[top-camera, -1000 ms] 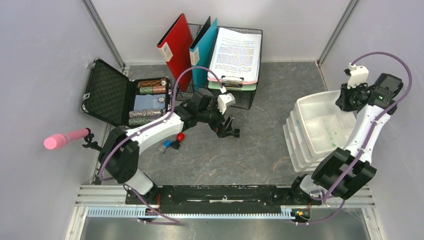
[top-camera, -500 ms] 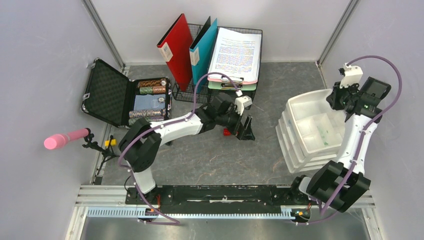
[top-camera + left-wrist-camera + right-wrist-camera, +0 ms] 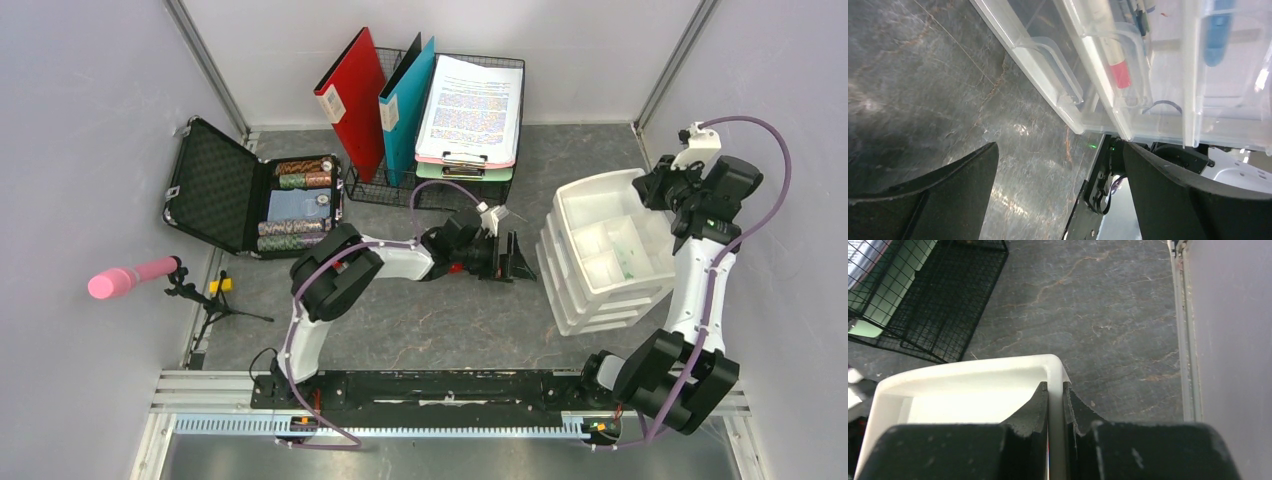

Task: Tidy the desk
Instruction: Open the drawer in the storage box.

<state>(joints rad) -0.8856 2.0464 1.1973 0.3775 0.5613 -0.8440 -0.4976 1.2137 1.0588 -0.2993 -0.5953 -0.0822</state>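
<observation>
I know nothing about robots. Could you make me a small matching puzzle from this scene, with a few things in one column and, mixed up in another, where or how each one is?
Things
1. red folder
2. case
3. white drawers
4. left fingers

Place or state
A. spread wide, nothing between them
B. pinched at a back corner by the right fingers
C. standing at the back, beside the teal folder
D. lying open at the left

Pairs: 1-C, 2-D, 3-B, 4-A
</observation>
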